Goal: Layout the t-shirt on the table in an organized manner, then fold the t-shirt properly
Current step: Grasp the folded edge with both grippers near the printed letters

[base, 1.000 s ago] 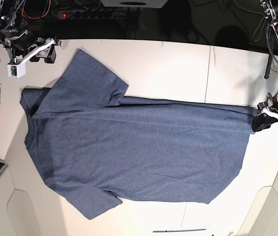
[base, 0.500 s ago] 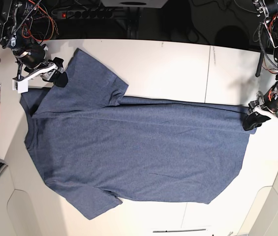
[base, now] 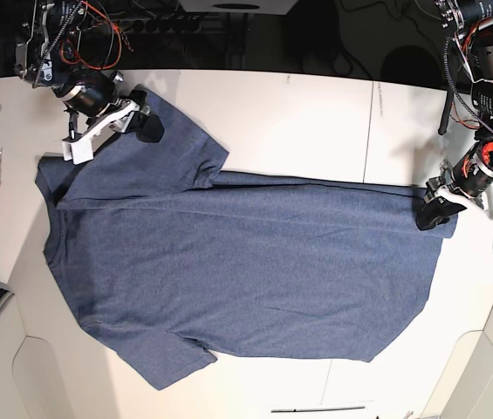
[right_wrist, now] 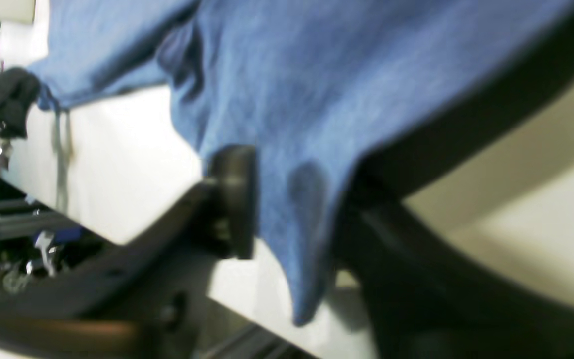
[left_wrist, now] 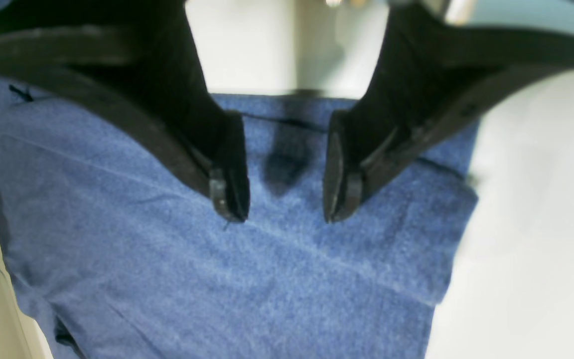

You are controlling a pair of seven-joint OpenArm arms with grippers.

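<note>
Both grippers work the heathered navy cotton t-shirt [base: 246, 262]: right gripper [right_wrist: 292, 209] closing on the ten-o'clock sleeve, left gripper [left_wrist: 284, 199] spread above the three-o'clock hem; grip fully before lifting.

T-shirt [base: 246, 262] flat on table [base: 316, 113]

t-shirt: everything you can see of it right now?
The t-shirt is heathered navy-blue knit, short-sleeved, plain side up with no lettering showing. It lies spread nearly flat on the table, collar end at the base view's left, hem at its right, with a long crease along its far side. The right gripper has cloth of the far sleeve between its fingers. The left gripper stands open over the far hem corner, fingertips at the fabric.
</note>
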